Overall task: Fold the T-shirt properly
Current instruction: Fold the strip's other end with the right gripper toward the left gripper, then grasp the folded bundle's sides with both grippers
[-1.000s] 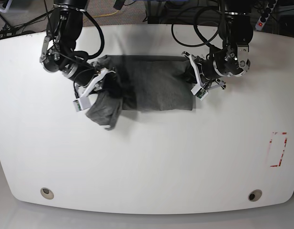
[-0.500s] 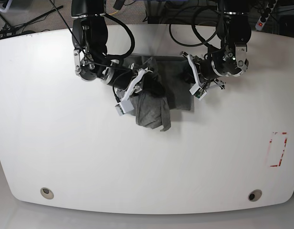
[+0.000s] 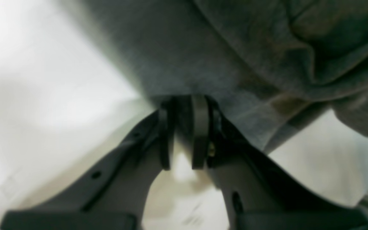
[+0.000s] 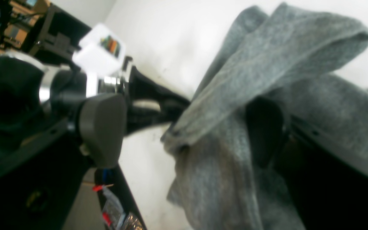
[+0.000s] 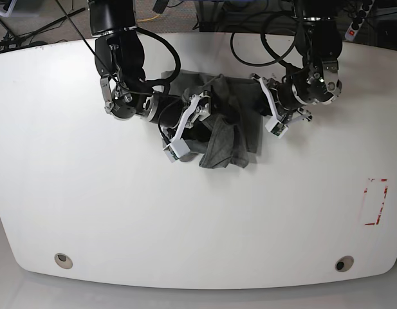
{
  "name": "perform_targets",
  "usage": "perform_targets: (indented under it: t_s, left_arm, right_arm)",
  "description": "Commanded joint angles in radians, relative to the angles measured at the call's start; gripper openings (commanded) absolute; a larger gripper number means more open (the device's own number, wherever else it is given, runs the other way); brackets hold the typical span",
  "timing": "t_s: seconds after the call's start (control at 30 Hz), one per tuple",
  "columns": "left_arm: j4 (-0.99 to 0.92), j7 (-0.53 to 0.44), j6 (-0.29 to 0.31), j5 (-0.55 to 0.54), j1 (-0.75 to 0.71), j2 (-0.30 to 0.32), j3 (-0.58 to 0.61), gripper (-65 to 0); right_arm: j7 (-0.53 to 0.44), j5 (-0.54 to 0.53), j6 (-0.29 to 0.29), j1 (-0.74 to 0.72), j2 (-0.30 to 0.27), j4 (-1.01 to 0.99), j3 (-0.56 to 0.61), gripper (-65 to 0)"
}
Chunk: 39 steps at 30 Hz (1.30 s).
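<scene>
The grey T-shirt (image 5: pixel 240 122) lies bunched at the table's back middle, its right part pulled over onto the rest and drooping in a loose flap (image 5: pixel 221 151). My right gripper (image 5: pixel 206 122) sits at the shirt's right side. In the right wrist view this gripper (image 4: pixel 184 131) is open, its fingers wide apart, and a fold of the T-shirt (image 4: pixel 267 64) drapes over one dark finger (image 4: pixel 264 134). My left gripper (image 5: pixel 259 106) is at the shirt's left edge. Seen from the left wrist, it (image 3: pixel 184 102) is shut on nothing, just short of the T-shirt (image 3: pixel 203 48).
The white table (image 5: pixel 185 219) carries a red-outlined rectangle mark (image 5: pixel 376 201) at the left and two round holes (image 5: pixel 64 260) (image 5: pixel 343 263) near the front edge. Cables and dark stands (image 5: pixel 249 16) run along the back edge.
My right arm has swept leftward, carrying the shirt's right part over the middle, and its jaws have opened. The left gripper has hardly moved and stays shut.
</scene>
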<state>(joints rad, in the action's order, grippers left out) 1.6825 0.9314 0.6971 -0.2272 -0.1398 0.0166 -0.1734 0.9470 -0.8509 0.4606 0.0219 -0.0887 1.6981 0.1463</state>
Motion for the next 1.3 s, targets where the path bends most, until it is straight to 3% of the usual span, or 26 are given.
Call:
perform_targets:
  t_s: [0.0, 0.17, 0.47, 0.57, 0.77, 0.9, 1.07, 1.27]
  left_arm:
    - [0.086, -0.024, 0.001, -0.057, 0.01, -0.016, -0.053, -56.8]
    - [0.195, -0.019, 0.001, -0.185, -0.01, -0.005, -0.182, -56.7]
    - [0.232, -0.019, 0.001, -0.347, -0.114, 0.17, -0.352, -56.7]
    - [0.232, -0.019, 0.001, -0.381, -0.151, 0.199, -0.414, -56.7]
    - [0.238, -0.019, 0.001, -0.401, -0.203, 0.205, -0.49, -56.7]
    - [0.236, -0.019, 0.001, -0.397, -0.212, 0.237, -0.515, -56.7]
    - [0.238, -0.019, 0.001, -0.395, -0.211, 0.245, -0.518, -56.7]
    - [0.245, -0.021, 0.001, -0.393, -0.206, 0.263, -0.515, -56.7]
  right_arm:
    - [-0.007, -0.023, 0.007, -0.009, 0.002, 0.021, 0.006, -8.4]
    - [-0.007, -0.023, 0.007, 0.02, 0.002, 0.021, 0.005, -8.4]
    - [-0.013, -0.021, 0.007, 0.08, -0.046, 0.021, 0.005, -8.4]
    - [-0.013, -0.021, 0.007, 0.091, -0.041, 0.021, 0.019, -8.4]
    - [-0.013, -0.003, 0.007, 0.045, -0.041, 0.032, 0.121, -8.4]
    - [-0.006, 0.052, 0.007, 0.006, 0.017, 0.033, 0.184, -8.4]
    - [-0.004, 0.097, 0.007, -0.056, 0.016, 0.046, 0.356, -8.2]
    - [-0.004, 0.114, 0.007, -0.063, -0.003, 0.078, 0.373, -8.2]
